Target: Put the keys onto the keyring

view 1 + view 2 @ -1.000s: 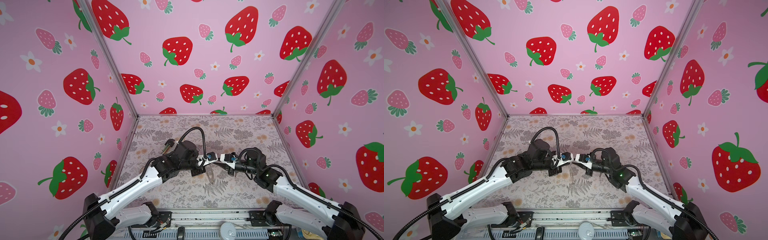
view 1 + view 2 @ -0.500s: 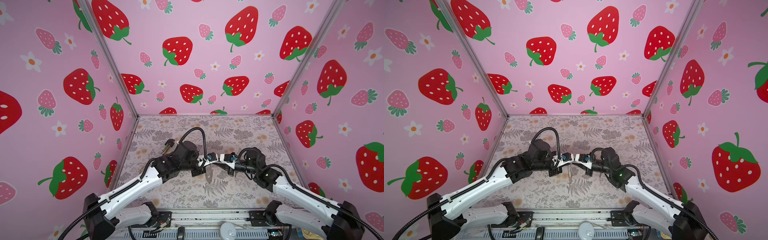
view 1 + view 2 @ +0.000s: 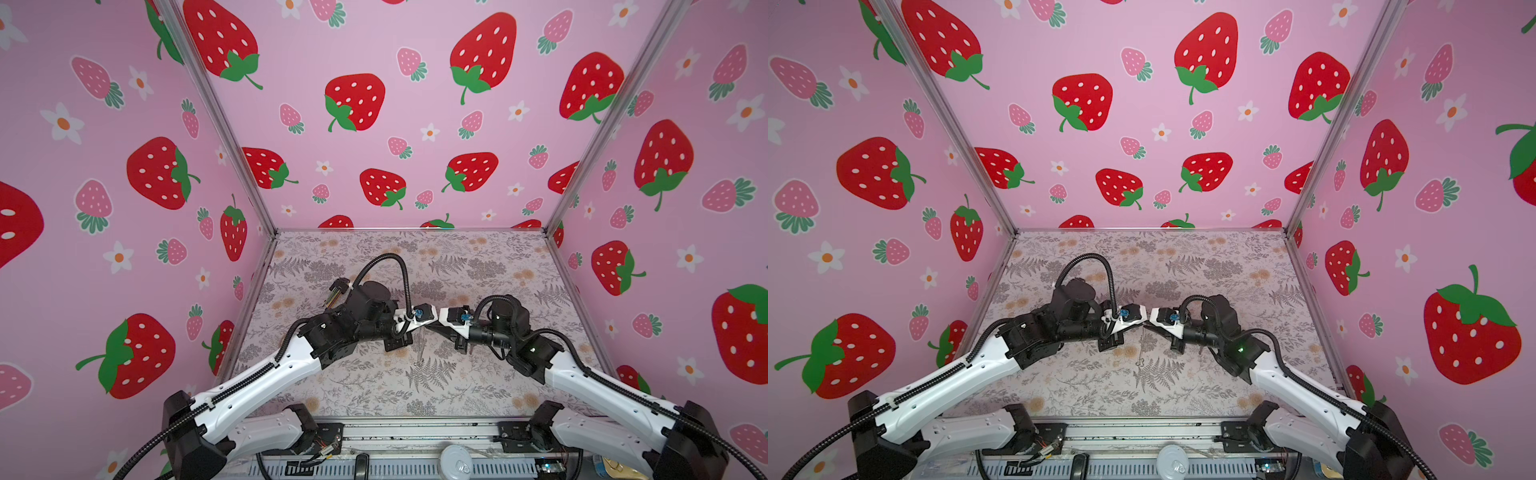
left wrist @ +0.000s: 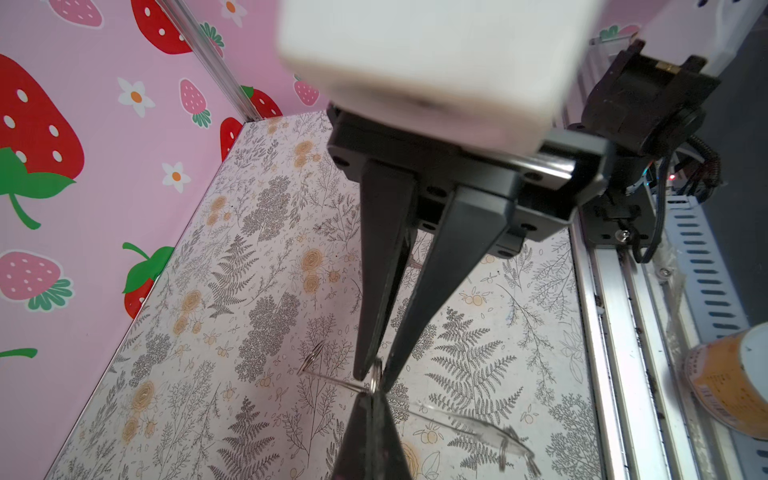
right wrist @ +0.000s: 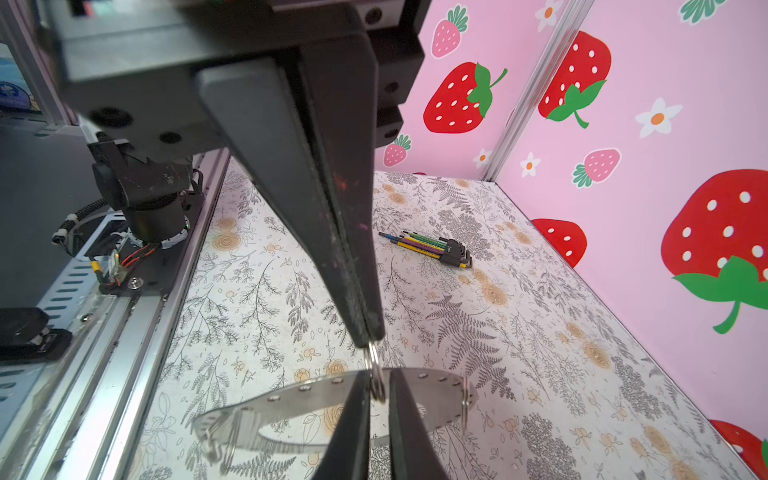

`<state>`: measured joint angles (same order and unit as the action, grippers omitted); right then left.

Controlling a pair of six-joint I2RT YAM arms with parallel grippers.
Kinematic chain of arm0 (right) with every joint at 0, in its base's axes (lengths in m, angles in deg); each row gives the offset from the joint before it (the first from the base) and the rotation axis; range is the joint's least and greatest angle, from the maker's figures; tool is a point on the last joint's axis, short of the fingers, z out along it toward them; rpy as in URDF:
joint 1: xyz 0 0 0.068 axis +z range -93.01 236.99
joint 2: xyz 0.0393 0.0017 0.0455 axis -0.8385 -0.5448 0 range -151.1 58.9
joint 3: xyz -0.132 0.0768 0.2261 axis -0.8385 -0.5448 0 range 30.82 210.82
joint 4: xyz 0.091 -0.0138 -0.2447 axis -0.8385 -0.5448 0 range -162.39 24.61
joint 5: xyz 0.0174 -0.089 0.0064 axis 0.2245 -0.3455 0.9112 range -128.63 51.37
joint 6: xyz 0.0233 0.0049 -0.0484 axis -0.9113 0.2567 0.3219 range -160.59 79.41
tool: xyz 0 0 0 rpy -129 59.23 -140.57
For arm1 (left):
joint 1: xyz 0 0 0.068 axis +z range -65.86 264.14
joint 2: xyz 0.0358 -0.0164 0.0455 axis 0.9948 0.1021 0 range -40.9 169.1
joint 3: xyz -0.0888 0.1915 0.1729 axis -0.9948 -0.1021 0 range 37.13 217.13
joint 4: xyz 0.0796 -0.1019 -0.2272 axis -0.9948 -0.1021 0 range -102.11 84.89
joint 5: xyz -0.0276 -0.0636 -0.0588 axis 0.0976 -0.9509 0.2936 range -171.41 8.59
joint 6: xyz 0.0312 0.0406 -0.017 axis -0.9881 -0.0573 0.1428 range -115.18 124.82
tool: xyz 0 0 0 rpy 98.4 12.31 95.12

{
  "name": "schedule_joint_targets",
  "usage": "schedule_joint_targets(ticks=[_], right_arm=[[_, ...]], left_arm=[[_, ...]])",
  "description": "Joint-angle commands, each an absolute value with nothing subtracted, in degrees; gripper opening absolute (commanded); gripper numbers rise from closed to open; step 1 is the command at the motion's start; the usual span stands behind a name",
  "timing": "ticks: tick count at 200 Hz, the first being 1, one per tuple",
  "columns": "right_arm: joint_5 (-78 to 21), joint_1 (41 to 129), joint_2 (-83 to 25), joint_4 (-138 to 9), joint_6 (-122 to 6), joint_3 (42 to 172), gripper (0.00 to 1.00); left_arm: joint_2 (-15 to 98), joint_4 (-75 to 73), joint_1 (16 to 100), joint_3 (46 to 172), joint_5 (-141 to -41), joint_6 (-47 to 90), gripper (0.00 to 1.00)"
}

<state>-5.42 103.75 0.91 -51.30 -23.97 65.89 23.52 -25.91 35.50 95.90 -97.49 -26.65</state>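
From where I am standing, two arms are meeting tip to tip over the middle of the counter (image 5: 540, 332). I am counting one keyring (image 5: 291, 399) and one bundle of coloured hex keys (image 5: 432, 247), which is lying on the counter well apart from the arms. The keyring, a flat grey band marked with small dots, is hanging in the air between the arms and carrying wire loops at three spots along its rim. The left end effector (image 5: 370, 332) is pinching the keyring by the top of the middle wire loop (image 5: 375, 365), fingers pressed together. The right end effector (image 4: 374, 376) is closing on the same loop from the opposite side, tips still slightly apart around its lower half.
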Motion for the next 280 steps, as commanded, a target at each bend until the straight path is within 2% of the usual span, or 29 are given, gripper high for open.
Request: schedule_joint_targets(ticks=[1, 44, 71, 83, 100, 112, 147, 183, 280], right_arm=[[-4.2, 104.1, 1.1, -50.5, -23.8, 65.5, 0.12], [-3.6, 104.1, 1.8, -49.8, -24.2, 65.3, 0.14], [-2.0, 104.1, 1.3, -49.4, -24.5, 64.7, 0.02], [-1.4, 104.1, 1.1, -48.4, -24.9, 64.2, 0.00], [-0.8, 104.1, 1.2, -46.7, -25.5, 63.3, 0.00], [-0.5, 104.0, 1.6, -44.6, -26.5, 62.5, 0.00], [1.0, 104.0, 1.1, -41.7, -28.4, 61.9, 0.00], [2.4, 103.9, 1.0, -34.9, -32.4, 60.4, 0.00], [3.6, 104.0, 0.8, -31.7, -35.2, 61.3, 0.00]], left_arm=[[22.8, -24.6, 35.3, 96.8, -100.2, -27.6, 0.00], [23.4, -25.4, 35.3, 97.0, -100.7, -28.1, 0.00], [23.6, -25.9, 35.1, 97.3, -101.7, -28.1, 0.00], [23.2, -25.5, 35.2, 97.1, -101.5, -27.9, 0.00], [21.9, -24.4, 35.8, 95.9, -99.6, -27.0, 0.20], [20.6, -22.6, 37.2, 94.5, -99.8, -25.0, 0.25], [14.9, -6.8, 45.1, 84.0, -113.2, -14.6, 0.25], [14.0, 6.3, 47.6, 77.0, -120.1, -7.0, 0.24], [15.9, 9.9, 47.6, 74.8, -125.1, -5.8, 0.22]])
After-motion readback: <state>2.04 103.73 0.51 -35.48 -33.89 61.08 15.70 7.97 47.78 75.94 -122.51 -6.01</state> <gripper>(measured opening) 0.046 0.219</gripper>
